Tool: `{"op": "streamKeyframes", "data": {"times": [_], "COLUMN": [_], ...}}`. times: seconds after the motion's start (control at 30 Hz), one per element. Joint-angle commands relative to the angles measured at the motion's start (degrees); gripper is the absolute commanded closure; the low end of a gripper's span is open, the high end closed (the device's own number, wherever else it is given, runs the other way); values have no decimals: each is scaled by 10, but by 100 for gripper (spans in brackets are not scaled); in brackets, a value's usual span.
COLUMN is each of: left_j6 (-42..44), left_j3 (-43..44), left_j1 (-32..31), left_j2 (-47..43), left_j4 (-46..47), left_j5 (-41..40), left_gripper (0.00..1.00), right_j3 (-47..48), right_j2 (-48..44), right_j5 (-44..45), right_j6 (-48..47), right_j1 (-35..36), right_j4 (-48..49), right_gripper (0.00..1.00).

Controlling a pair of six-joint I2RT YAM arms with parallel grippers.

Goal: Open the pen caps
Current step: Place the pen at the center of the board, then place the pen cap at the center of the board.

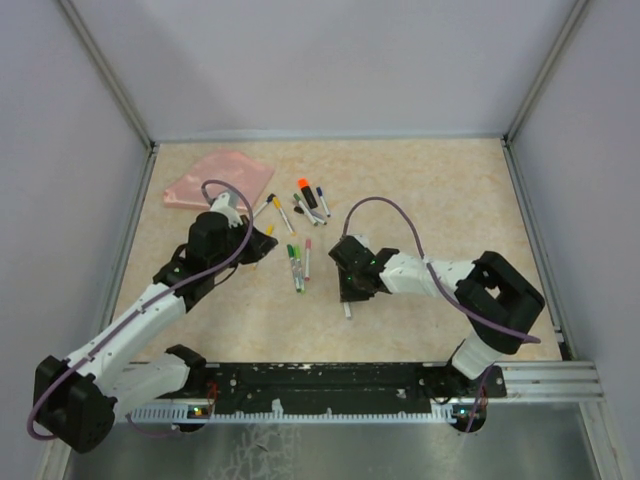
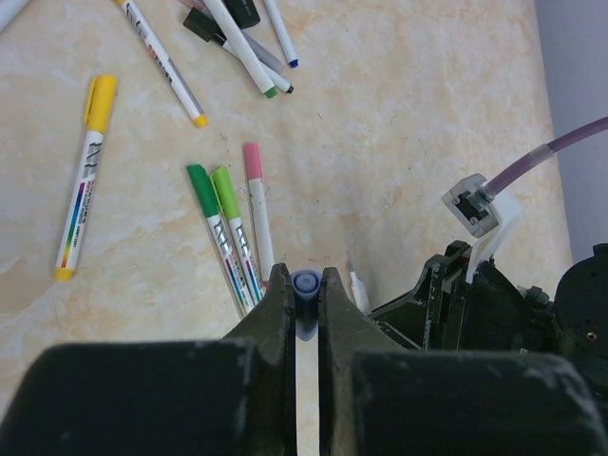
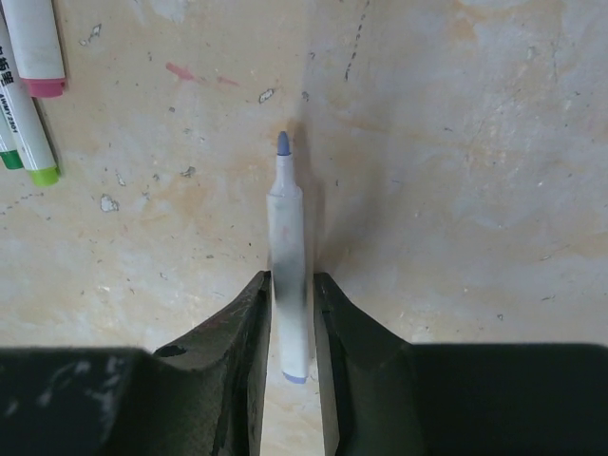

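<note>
Where the mottled beige table (image 1: 450, 200) is enclosed by plain grey walls (image 1: 330, 60), a blue cap (image 2: 305, 284) is pinched in the left gripper (image 2: 304, 277), an uncapped pen (image 3: 287, 218) is being released by the right gripper (image 3: 290, 282), and capped pens (image 1: 296, 262) are scattered at mid-frame.

right hand (image 3: 290, 281) | releasing white pen (image 3: 286, 228) | blue tip bare | pink-ended pen (image 3: 34, 43) upper-left

Blue cap (image 2: 304, 283); white barrel (image 3: 288, 256) w/ blue tip; pink pouch (image 1: 215, 180).
</note>
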Motion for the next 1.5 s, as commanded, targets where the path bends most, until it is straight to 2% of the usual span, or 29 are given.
{"op": "streamKeyframes", "data": {"times": [0.0, 0.33, 0.43, 0.57, 0.77, 0.9, 0.97, 1.13, 1.33, 1.47], "left_j6": [10, -31, -57, -96, -129, -146, -153, -172, -174, -163], "left_j3": [-12, -13, -9, -6, 29, 79, 110, 220, 370, 404], "left_j1": [0, 0, 0, -15, -60, -107, -139, -174, -195, -198], "left_j2": [-15, -5, 12, 43, 129, 206, 248, 383, 512, 548], "left_j4": [3, -6, -6, 4, 18, 13, -3, -87, -229, -245], "left_j5": [13, 36, 48, 47, 18, -18, -50, -109, -163, -174], "left_gripper": [100, 100, 100, 100, 100, 100, 100, 99, 97, 95], "right_j3": [13, 18, 20, 17, -63, -150, -170, -212, -238, -250], "right_j2": [12, -27, -63, -128, -288, -384, -406, -420, -461, -476], "right_j5": [22, 15, 4, 5, -49, -22, -16, -120, -133, -151], "right_j6": [17, -20, -44, -70, -113, -167, -162, -110, -107, -104], "right_j1": [12, 12, 12, 1, -73, -86, -93, -147, -187, -213], "right_j4": [-34, -27, -20, -19, 66, 137, 124, 125, 120, 123], "right_gripper": [73, 60, 51, 44, 44, 31, 24, 22, 22, 22]}}
